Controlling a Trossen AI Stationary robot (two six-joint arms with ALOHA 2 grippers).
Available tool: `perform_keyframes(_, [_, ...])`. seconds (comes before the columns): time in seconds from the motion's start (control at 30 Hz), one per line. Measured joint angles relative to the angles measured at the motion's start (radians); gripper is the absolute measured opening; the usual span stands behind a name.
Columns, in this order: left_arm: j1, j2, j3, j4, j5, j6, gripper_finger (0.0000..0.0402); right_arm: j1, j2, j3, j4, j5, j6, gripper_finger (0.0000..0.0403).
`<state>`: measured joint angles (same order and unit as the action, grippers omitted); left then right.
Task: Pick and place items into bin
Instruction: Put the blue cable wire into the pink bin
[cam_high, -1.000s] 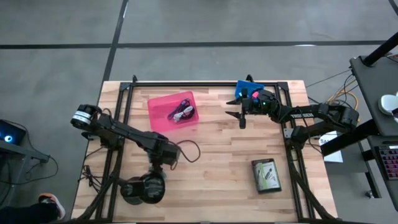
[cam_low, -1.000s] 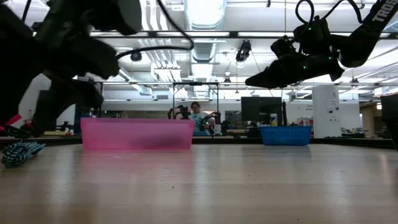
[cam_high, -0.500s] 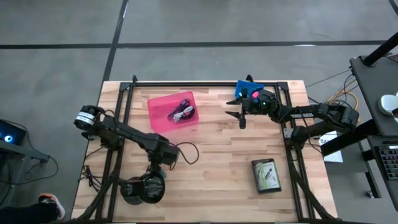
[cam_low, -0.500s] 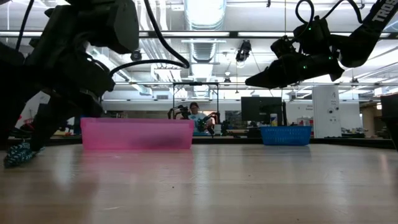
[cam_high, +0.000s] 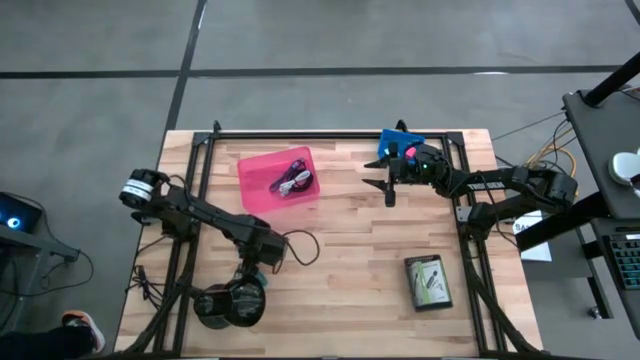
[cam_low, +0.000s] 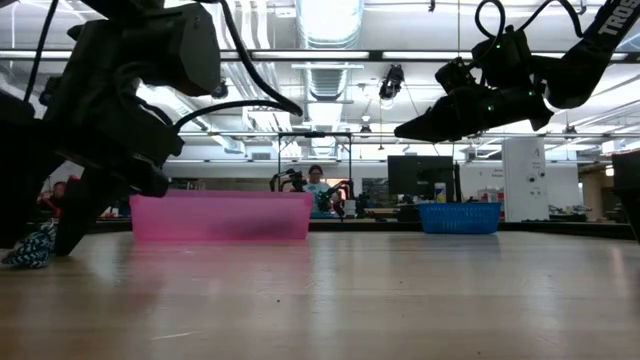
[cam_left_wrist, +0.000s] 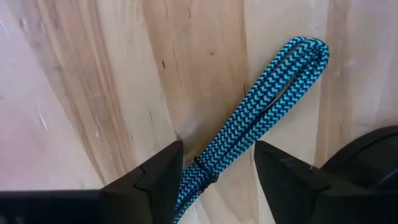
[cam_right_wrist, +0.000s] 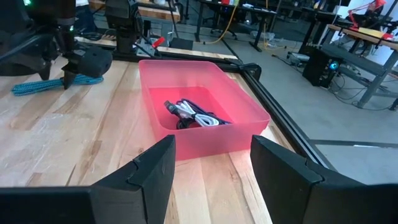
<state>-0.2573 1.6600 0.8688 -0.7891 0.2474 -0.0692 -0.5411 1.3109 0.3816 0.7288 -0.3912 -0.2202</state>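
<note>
While your left pincer (cam_left_wrist: 214, 168) hangs wide open and empty astride the teal braided cord (cam_left_wrist: 261, 118) lying on the surface (cam_left_wrist: 93, 93), lower squarely before closing at its tied middle.

A blue and black braided cord (cam_left_wrist: 261, 118), folded into a bundle, lies on the pale wooden tabletop (cam_left_wrist: 93, 93). The left pincer (cam_left_wrist: 217, 171) stands open, its fingers astride the cord's bound middle. A black rounded object (cam_left_wrist: 370, 155) sits at four o'clock.

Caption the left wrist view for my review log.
Left gripper, open, straddles a blue-and-black braided cord lying on the pale wooden table.
</note>
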Motion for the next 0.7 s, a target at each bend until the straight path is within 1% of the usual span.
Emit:
perform_keyframes(0.07, [0.000,0.000,-0.003,0.003,-0.006,-0.001,0.0172,0.000,0.000,0.000,0.000,0.000,0.000,0.0196])
perform_keyframes(0.13, [0.000,0.000,-0.004,0.005,-0.015,-0.001,0.0147,0.000,0.000,0.000,0.000,0.000,0.001,0.0196])
perform_keyframes(0.37, [0.001,0.000,-0.005,0.007,-0.047,0.000,0.0025,0.000,0.000,0.000,0.000,0.000,0.002,0.0196])
perform_keyframes(0.43, [0.002,0.000,-0.002,0.006,-0.064,0.000,0.0015,0.000,0.000,0.000,0.000,0.000,0.003,0.0196])
perform_keyframes(0.6, [0.006,-0.009,0.025,-0.003,-0.094,0.007,0.0018,0.000,0.000,0.000,0.000,0.000,0.003,0.0196])
perform_keyframes(0.7, [0.013,-0.011,0.061,0.058,-0.129,0.027,0.0014,0.000,0.000,0.000,0.000,0.000,0.003,0.0196])
